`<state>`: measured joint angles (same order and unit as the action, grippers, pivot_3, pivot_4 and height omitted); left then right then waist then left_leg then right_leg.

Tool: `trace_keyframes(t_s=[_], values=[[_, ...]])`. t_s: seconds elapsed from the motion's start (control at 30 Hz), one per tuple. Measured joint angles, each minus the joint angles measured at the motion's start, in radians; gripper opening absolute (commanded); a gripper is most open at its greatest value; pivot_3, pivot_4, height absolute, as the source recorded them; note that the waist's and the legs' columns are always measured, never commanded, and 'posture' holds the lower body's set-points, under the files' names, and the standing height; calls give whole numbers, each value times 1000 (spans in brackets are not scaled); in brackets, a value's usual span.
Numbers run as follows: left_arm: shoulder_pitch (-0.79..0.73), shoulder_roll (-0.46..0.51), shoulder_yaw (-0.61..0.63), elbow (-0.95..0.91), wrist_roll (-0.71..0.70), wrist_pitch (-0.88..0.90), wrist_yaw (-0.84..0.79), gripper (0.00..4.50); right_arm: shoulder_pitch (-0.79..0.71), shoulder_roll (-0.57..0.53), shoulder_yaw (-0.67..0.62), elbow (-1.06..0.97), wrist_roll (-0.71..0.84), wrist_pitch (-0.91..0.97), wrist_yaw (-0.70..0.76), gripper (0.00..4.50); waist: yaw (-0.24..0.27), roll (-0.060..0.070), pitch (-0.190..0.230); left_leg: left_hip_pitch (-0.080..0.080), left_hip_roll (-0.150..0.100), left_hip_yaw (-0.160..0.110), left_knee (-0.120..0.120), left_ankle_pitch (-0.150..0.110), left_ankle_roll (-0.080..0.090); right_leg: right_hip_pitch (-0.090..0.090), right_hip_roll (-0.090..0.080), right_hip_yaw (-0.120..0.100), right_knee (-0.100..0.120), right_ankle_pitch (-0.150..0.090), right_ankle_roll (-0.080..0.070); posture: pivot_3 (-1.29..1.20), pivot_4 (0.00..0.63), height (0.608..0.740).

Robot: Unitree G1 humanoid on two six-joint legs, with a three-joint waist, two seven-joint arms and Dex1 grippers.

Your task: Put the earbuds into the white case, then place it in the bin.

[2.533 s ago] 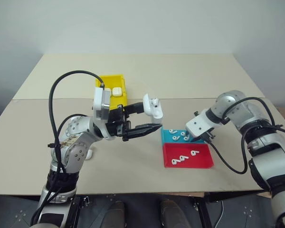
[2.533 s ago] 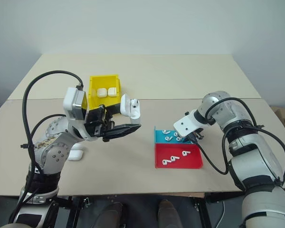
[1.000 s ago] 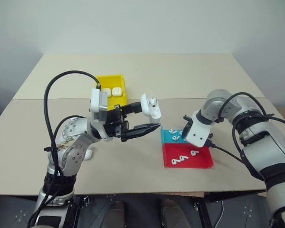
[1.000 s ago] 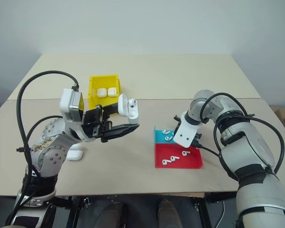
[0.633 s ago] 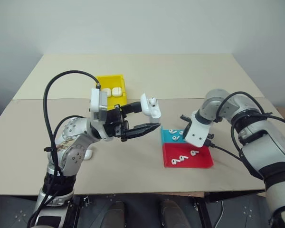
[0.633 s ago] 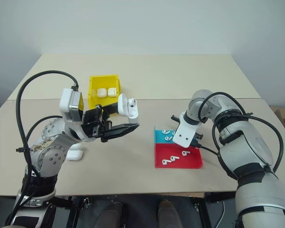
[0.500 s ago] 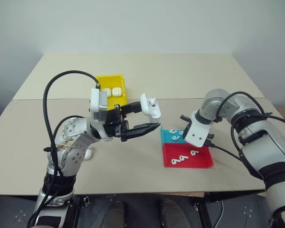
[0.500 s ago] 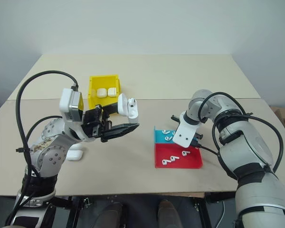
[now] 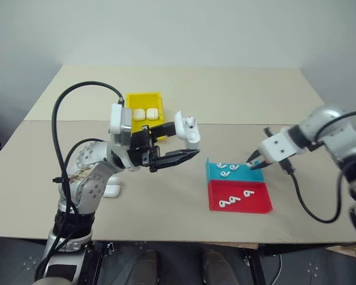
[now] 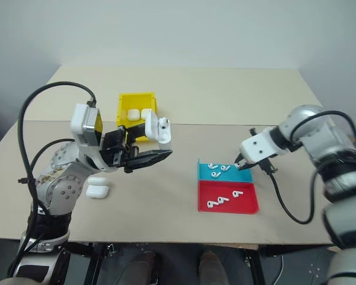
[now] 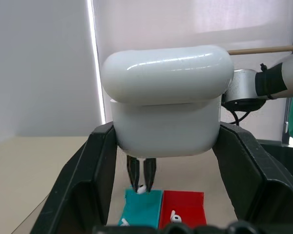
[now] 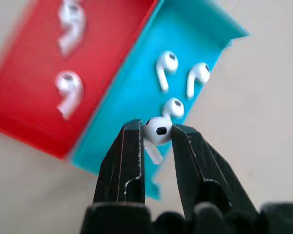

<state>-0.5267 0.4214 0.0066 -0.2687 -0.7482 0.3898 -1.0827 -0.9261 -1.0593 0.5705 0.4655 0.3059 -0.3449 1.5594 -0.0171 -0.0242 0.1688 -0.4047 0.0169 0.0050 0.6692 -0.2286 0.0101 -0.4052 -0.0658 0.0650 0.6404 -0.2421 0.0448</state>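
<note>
**Desk:** What has changed at your table?

**Caption:** Your right gripper has come up off the blue-and-red tray with 1 earbud pinched by the head between its 2 black fingers, stem hanging down. A second ago that gripper sat low at the blue half; now it hovers over the blue half's outer edge, 3 earbuds lying in the blue below it and more in the red.

**Desk:** And the other arm?

**Caption:** Your left gripper has not moved. It stays clamped on the white case, held in the air between the yellow bin and the tray, lid flipped open, and 1 earbud already seems to stand in it, though that is small to read.

**Desk:** So where does that leave the job?

**Caption:** By my reading, the pick is done and the carry comes next: you must bring the earbud across to the open case, well apart from it now. The bin already holds 2 closed cases; two more cases lie on the table near your left arm. Watch the pinch: a glossy round head could slip.
</note>
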Motion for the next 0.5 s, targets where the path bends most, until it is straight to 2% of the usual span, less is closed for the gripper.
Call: trace_keyframes(t_s=[0.13,0.27,0.37,0.5], values=[[-29,-22,-23,45,1,-1,-36,2739,138,-12,-206,-259,378,468,-42,630,-12,0,0,1,1,0,0,0,0,0,3,2,2,0,0,0,150,740],[-45,-29,-32,80,1,-2,-68,2739,164,45,-449,-398,698,871,-312,630,-11,0,0,0,1,0,1,0,0,1,4,2,1,0,-1,0,150,740],[-68,-31,-36,98,5,-3,-86,2739,178,78,-591,-472,901,1082,-505,630,0,0,0,-2,0,0,1,0,0,-1,5,1,0,0,0,0,150,740],[-94,-41,-46,132,16,-4,-107,2739,203,114,-680,-601,1082,1233,-684,630,5,0,0,-5,0,0,1,0,1,-2,4,1,-2,0,1,0,150,740]])
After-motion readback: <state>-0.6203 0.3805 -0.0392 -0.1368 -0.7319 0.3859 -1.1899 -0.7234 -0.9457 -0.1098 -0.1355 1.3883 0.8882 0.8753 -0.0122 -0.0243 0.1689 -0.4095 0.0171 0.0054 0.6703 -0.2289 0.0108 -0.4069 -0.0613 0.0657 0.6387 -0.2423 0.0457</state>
